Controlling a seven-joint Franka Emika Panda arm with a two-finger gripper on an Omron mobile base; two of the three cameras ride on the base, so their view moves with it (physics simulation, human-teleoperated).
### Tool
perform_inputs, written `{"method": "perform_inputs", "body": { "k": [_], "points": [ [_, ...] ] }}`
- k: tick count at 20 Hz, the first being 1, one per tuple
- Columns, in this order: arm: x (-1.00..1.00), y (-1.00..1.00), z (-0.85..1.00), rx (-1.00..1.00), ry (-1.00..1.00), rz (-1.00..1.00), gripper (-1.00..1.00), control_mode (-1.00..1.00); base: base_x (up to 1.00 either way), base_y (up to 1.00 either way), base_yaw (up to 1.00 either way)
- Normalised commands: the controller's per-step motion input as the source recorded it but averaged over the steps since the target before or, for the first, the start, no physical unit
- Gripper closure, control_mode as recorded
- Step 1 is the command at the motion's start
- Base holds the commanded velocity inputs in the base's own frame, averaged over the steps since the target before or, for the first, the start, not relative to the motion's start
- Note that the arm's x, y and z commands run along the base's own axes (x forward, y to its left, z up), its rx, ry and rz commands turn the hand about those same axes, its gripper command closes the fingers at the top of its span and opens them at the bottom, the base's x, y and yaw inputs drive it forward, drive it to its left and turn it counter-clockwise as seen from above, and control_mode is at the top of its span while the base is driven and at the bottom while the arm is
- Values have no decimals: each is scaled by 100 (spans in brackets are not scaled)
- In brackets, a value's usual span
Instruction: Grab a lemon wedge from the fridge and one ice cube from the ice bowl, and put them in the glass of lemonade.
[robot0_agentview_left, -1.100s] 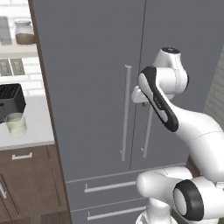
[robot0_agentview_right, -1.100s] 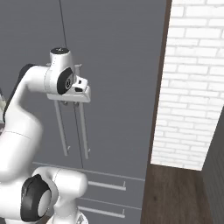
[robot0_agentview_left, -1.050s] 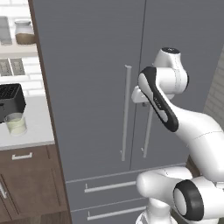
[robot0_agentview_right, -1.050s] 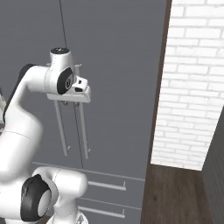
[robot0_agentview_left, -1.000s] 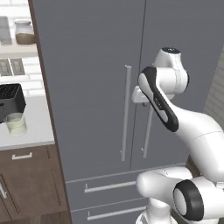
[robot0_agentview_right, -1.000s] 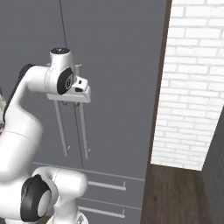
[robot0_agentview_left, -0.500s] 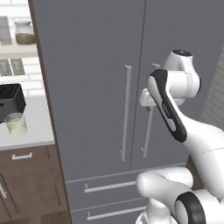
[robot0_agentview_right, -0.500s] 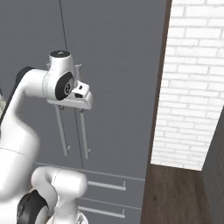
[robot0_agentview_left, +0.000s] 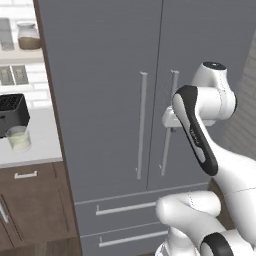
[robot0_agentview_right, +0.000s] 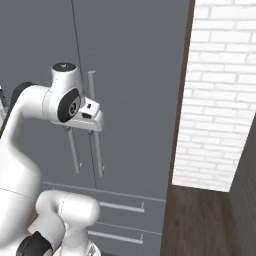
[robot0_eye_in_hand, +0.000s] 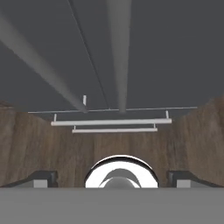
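**At the closed fridge doors**

My gripper (robot0_eye_in_hand: 112, 177) is spread wide, holding nothing, pointing down along the fridge (robot0_agentview_left: 105, 75) handles at frame centre. At the left edge, the glass of lemonade (robot0_agentview_left: 19, 138) stands on the surface (robot0_agentview_left: 40, 145), holding pale liquid, beside the black toaster (robot0_agentview_left: 12, 112).

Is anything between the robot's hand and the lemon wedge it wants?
Yes. Both fridge doors are closed, so any wedge inside is hidden. The open gripper sits by the right door's handle, not gripping it.
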Motion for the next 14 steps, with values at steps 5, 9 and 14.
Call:
{"method": "perform_inputs", "body": {
  "k": [5,9,14],
  "points": [
    [0,0,0,0,0,0,-100,100,-68,-3,-4],
    [0,0,0,0,0,0,-100,100,-61,0,-6],
    [0,1,0,0,0,0,-100,-100,-5,0,-2]
  ]
}}
